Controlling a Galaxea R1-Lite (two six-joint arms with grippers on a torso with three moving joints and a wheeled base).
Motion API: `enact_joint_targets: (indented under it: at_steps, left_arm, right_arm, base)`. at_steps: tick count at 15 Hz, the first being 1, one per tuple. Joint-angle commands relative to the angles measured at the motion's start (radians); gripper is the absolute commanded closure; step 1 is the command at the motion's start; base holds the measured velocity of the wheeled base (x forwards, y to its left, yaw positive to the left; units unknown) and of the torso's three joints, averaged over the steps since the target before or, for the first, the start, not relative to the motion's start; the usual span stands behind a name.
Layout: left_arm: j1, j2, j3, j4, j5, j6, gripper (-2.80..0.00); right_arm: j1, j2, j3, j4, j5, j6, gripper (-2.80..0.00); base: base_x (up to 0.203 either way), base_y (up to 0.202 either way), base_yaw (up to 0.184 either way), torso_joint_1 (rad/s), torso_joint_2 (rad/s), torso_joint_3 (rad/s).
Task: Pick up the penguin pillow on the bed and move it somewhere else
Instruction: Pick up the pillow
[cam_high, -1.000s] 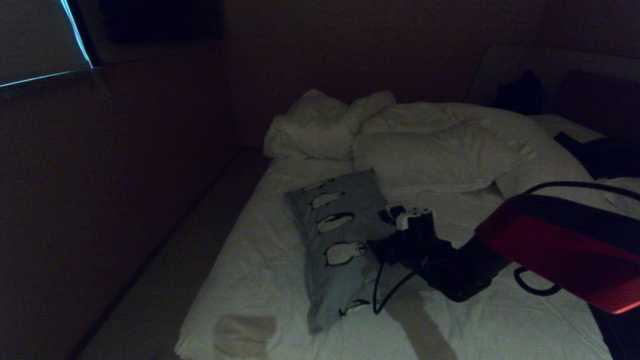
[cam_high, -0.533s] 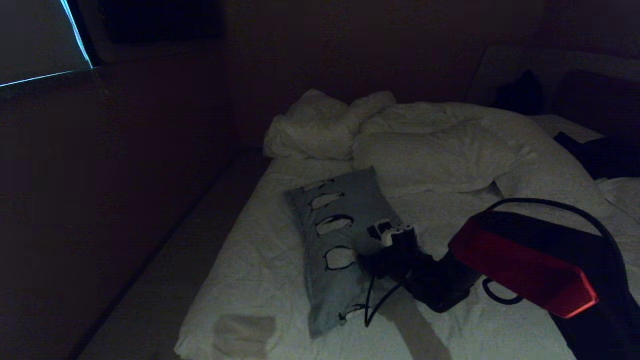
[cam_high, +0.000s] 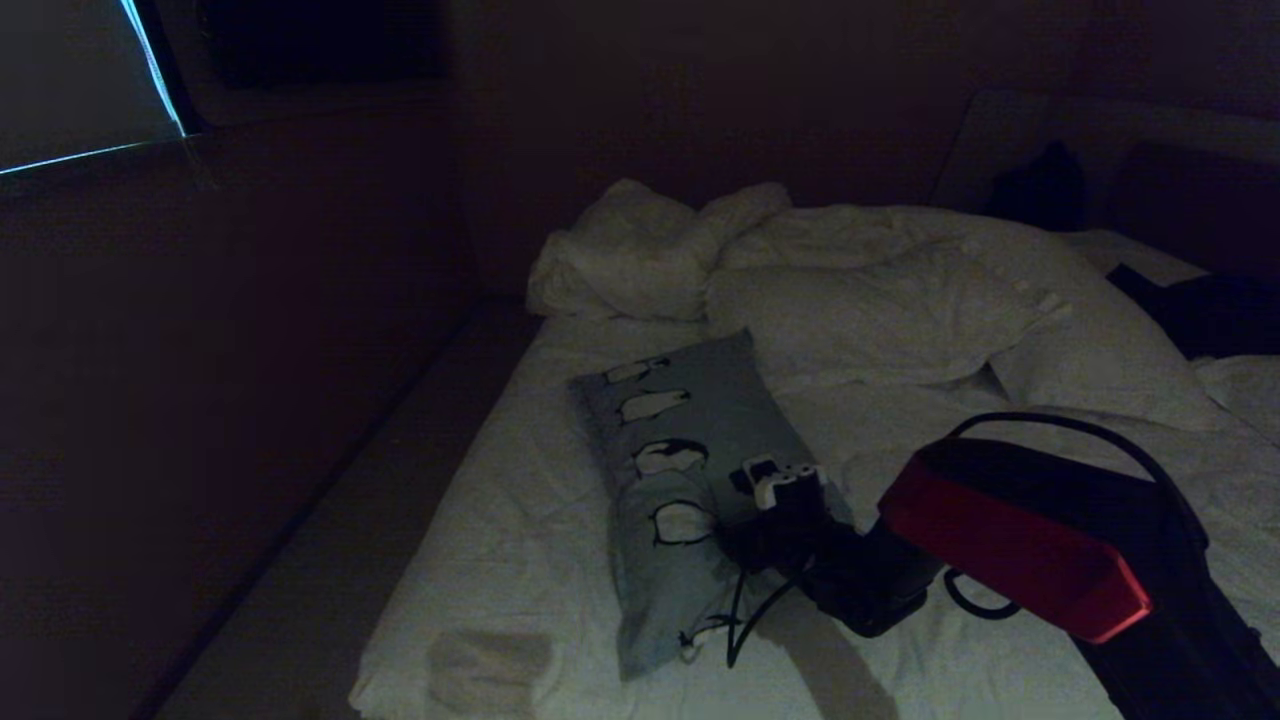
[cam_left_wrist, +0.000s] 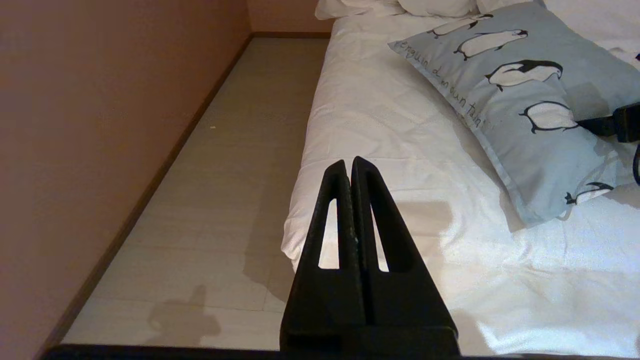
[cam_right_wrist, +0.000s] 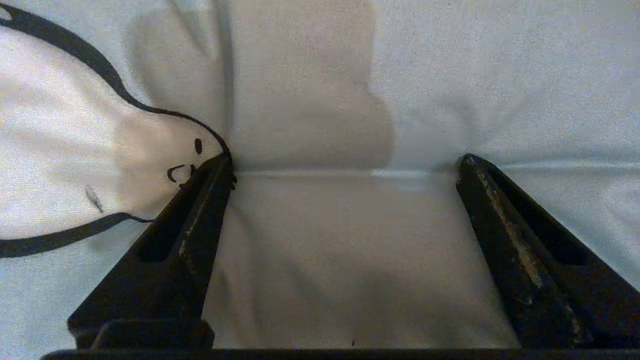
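Observation:
The penguin pillow (cam_high: 680, 430) lies lengthwise on the left half of the bed (cam_high: 520, 540), light blue-grey with a row of penguins. My right gripper (cam_high: 735, 535) comes in from the right and presses down into the pillow's middle, next to a penguin. In the right wrist view, the right gripper (cam_right_wrist: 345, 162) is open wide. Both fingertips dent the pillow fabric (cam_right_wrist: 450, 75), and a fold rises between them. My left gripper (cam_left_wrist: 348, 162) is shut and empty, parked above the bed's near left corner, with the pillow (cam_left_wrist: 525, 115) to its right.
Rumpled white duvet and pillows (cam_high: 860, 300) pile up at the bed's far end. Dark items (cam_high: 1210, 310) lie at the far right. A strip of pale floor (cam_left_wrist: 240, 150) runs between the bed's left edge and the wall (cam_left_wrist: 100, 125).
My right arm has come almost straight down onto the pillow's middle. The pillow now creases under the fingers. The left gripper has not moved.

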Motion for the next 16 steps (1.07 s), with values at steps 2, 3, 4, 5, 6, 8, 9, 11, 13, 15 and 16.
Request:
enact_joint_targets:
  at_steps: [2, 3, 4, 5, 6, 8, 9, 11, 13, 15, 16]
  left_arm:
    - [0.000, 0.000, 0.002, 0.000, 0.000, 0.000, 0.00]
    - [-0.002, 0.000, 0.002, 0.000, 0.000, -0.001, 0.00]
    - [0.000, 0.000, 0.002, 0.000, 0.000, 0.000, 0.00]
    - [-0.002, 0.000, 0.002, 0.000, 0.000, -0.001, 0.00]
    - [0.000, 0.000, 0.002, 0.000, 0.000, 0.000, 0.00]
    - [-0.001, 0.000, 0.002, 0.000, 0.000, -0.001, 0.00]
    - [0.000, 0.000, 0.002, 0.000, 0.000, -0.002, 0.00]
    - [0.000, 0.000, 0.002, 0.000, 0.000, 0.000, 0.00]
    - [0.000, 0.000, 0.002, 0.000, 0.000, 0.000, 0.00]
    - [0.000, 0.000, 0.002, 0.000, 0.000, 0.000, 0.00]
    - [-0.001, 0.000, 0.002, 0.000, 0.000, -0.002, 0.00]
  right_arm:
    - [0.008, 0.018, -0.001, -0.003, -0.026, -0.010, -2.80]
    - [0.010, 0.019, -0.001, -0.003, -0.026, -0.011, 0.00]
    - [0.010, 0.019, -0.002, -0.003, -0.026, -0.011, 0.00]
    - [0.010, 0.021, -0.004, -0.002, -0.027, -0.013, 0.00]
    - [0.010, 0.026, -0.006, -0.003, -0.028, -0.014, 0.00]
    - [0.010, 0.027, -0.008, -0.005, -0.033, -0.014, 0.00]
    - [0.010, 0.027, -0.013, -0.005, -0.044, -0.014, 0.00]
    - [0.008, 0.024, -0.029, -0.007, -0.063, -0.013, 0.00]
    - [-0.001, 0.002, -0.029, -0.006, -0.063, -0.012, 0.00]
    - [-0.010, -0.031, -0.027, -0.007, -0.064, -0.007, 0.00]
    - [-0.015, -0.048, -0.025, -0.007, -0.064, -0.003, 0.00]
  base:
    - [0.000, 0.000, 0.000, 0.000, 0.00, 0.000]
    - [0.000, 0.000, 0.000, 0.000, 0.00, 0.000]
    - [0.000, 0.000, 0.000, 0.000, 0.00, 0.000]
    - [0.000, 0.000, 0.000, 0.000, 0.00, 0.000]
    - [0.000, 0.000, 0.000, 0.000, 0.00, 0.000]
    - [0.000, 0.000, 0.000, 0.000, 0.00, 0.000]
    - [0.000, 0.000, 0.000, 0.000, 0.00, 0.000]
    - [0.000, 0.000, 0.000, 0.000, 0.00, 0.000]
    - [0.000, 0.000, 0.000, 0.000, 0.00, 0.000]
    - [0.000, 0.000, 0.000, 0.000, 0.00, 0.000]
    - [0.000, 0.000, 0.000, 0.000, 0.00, 0.000]
